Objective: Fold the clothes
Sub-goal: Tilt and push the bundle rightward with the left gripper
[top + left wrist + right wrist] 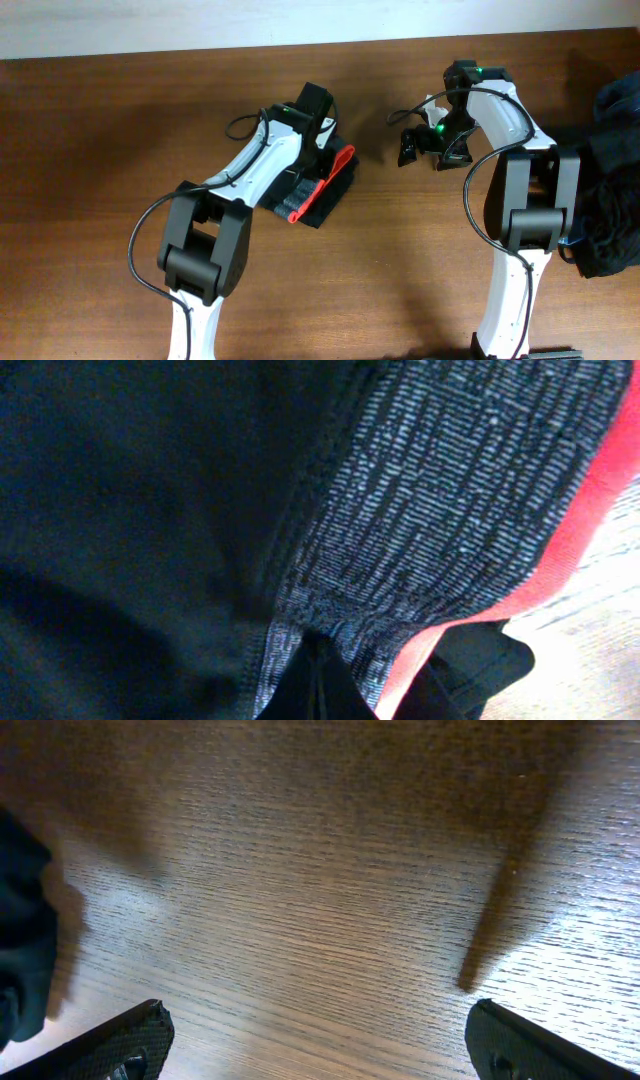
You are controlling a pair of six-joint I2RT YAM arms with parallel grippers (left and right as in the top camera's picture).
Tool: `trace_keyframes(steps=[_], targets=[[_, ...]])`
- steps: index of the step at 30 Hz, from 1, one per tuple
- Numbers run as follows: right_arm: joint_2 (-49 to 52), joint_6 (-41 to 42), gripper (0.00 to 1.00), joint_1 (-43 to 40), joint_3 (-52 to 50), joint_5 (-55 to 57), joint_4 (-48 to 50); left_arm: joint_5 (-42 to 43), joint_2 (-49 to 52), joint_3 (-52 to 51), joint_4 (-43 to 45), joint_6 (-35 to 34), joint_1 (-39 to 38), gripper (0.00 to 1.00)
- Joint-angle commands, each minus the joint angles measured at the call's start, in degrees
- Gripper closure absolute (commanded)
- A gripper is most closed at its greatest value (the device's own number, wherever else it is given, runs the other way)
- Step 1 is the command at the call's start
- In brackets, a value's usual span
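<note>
The clothes (pixel 330 197) lie as a small folded black bundle left of the table's middle, with a red edge (pixel 325 180) along one side. My left gripper (pixel 320 150) is directly over the bundle. In the left wrist view the clothes (pixel 130 510) fill the frame, with a grey waistband (pixel 450 490) and red edge (pixel 590 490). The left gripper (pixel 318 650) is shut, its tip resting against the waistband, and no fabric shows between the fingers. My right gripper (pixel 422 145) hangs open to the right of the bundle. In its wrist view the right gripper (pixel 315 1020) has only bare wood between its fingers.
A heap of dark and blue garments (pixel 615 180) sits at the right edge of the brown wooden table (pixel 100 150), beside the right arm's base. A dark cloth edge (pixel 20 940) shows at the left of the right wrist view.
</note>
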Motion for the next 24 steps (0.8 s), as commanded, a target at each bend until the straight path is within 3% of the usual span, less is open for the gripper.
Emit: trace_keyframes(steps=[1, 9, 11, 14, 18, 19, 20, 22, 24], targets=[[-2.0, -0.2, 0.01, 0.2, -0.4, -0.8, 0.3, 2.1, 2.7, -0.2, 0.3, -0.5, -1.1, 1.00], [-2.0, -0.2, 0.01, 0.2, -0.4, -0.8, 0.4, 1.2, 5.1, -0.2, 0.6, -0.5, -1.0, 0.98], [-2.0, -0.2, 0.01, 0.2, -0.4, -0.8, 0.5, 1.2, 5.1, -0.2, 0.6, -0.5, -1.0, 0.90], [-2.0, -0.2, 0.01, 0.2, -0.4, -0.8, 0.5, 1.2, 4.9, 0.3, -0.5, -0.6, -0.9, 0.85], [-2.0, -0.2, 0.01, 0.2, -0.4, -0.8, 0.3, 1.4, 3.0, 7.1, -5.4, -0.5, 0.0, 0.69], [-2.0, -0.2, 0.01, 0.2, -0.4, -0.8, 0.3, 1.1, 2.3, 10.1, -6.9, -0.5, 0.4, 0.62], [-2.0, -0.2, 0.01, 0.2, -0.4, -0.8, 0.3, 0.7, 1.7, 13.6, -8.6, -0.5, 0.8, 0.49], [-2.0, -0.2, 0.01, 0.2, -0.4, -0.8, 0.3, 0.1, 1.0, 18.5, -11.2, -0.5, 1.3, 0.01], [-2.0, -0.2, 0.01, 0.2, -0.4, -0.8, 0.3, 0.1, 0.7, 22.9, -14.3, -0.2, 1.5, 0.01]])
